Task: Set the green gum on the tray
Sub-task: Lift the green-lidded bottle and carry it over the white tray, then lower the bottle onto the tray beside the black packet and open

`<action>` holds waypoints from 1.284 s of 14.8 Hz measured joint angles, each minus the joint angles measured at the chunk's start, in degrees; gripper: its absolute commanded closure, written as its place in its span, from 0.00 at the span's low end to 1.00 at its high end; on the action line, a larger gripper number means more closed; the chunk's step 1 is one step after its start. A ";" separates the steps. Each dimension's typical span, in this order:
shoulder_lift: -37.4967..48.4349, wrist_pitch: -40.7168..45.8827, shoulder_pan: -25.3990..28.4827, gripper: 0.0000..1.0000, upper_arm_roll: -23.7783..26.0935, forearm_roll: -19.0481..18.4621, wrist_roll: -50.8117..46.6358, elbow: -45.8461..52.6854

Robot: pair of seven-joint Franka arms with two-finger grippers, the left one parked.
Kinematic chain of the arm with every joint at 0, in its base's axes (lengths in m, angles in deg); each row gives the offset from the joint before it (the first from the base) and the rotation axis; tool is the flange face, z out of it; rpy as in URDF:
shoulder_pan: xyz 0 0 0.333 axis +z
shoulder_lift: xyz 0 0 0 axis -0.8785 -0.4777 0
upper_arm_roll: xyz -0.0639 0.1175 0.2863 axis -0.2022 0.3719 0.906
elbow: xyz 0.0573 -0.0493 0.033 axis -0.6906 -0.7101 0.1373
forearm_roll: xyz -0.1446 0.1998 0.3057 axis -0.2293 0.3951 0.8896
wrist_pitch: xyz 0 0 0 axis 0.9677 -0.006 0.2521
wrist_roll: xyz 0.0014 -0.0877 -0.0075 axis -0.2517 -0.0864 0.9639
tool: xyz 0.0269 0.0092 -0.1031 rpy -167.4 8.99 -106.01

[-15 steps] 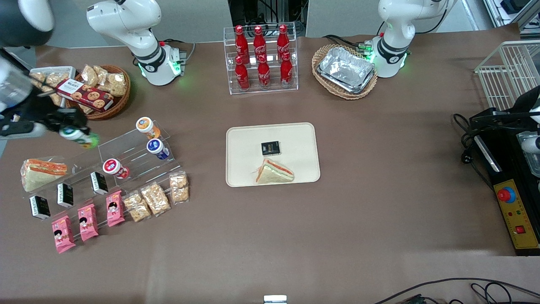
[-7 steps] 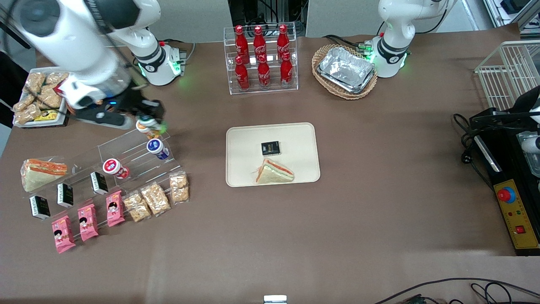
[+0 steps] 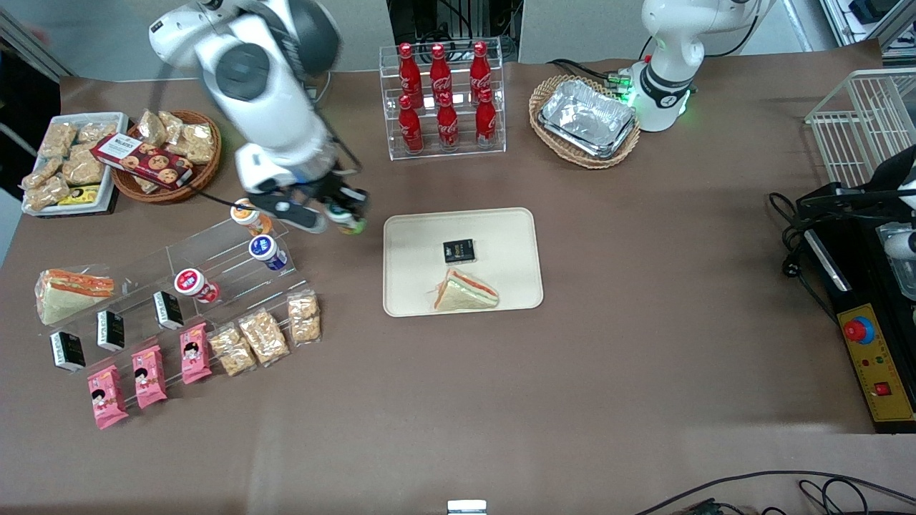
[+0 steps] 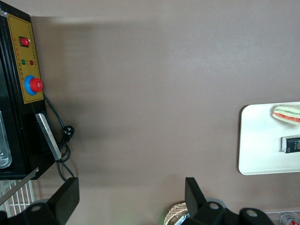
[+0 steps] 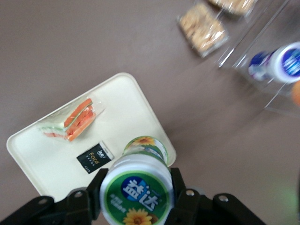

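My right gripper (image 3: 342, 214) is shut on the green gum (image 3: 346, 219), a small green bottle with a white lid and green round label (image 5: 137, 191). It holds the bottle in the air just beside the cream-beige tray (image 3: 415, 286), at the tray's edge toward the working arm's end. In the right wrist view the black fingers (image 5: 183, 193) clamp the lid on both sides, and the tray (image 5: 126, 108) lies below with a wrapped sandwich (image 5: 70, 121) and a small black packet (image 5: 94, 157) on it. Both also show in the front view, sandwich (image 3: 464, 292) and packet (image 3: 459, 250).
A clear stepped rack (image 3: 215, 250) holds orange- (image 3: 245, 212), blue- (image 3: 263, 248) and red-labelled (image 3: 189, 282) bottles. Snack packs (image 3: 265, 335) lie nearer the camera. A cola bottle rack (image 3: 444, 100), a wicker basket with foil trays (image 3: 585, 118) and a cookie basket (image 3: 168, 154) stand farther back.
My gripper has carried the green gum from the working arm's end of the table, past the stepped rack, to the tray's edge. Nothing else has moved.
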 measured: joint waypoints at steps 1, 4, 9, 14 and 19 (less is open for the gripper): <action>-1.69 -2.59 1.60 0.73 0.00 0.00 -3.16 -0.93; -6.13 -11.33 5.12 0.73 -0.01 0.00 -9.84 -4.44; -9.24 -26.10 7.02 0.73 -0.02 0.00 -12.07 -13.69; -12.81 -34.19 7.58 0.73 -0.03 0.00 -12.21 -18.10; -15.64 -38.64 8.50 0.72 -0.03 0.00 -13.68 -19.18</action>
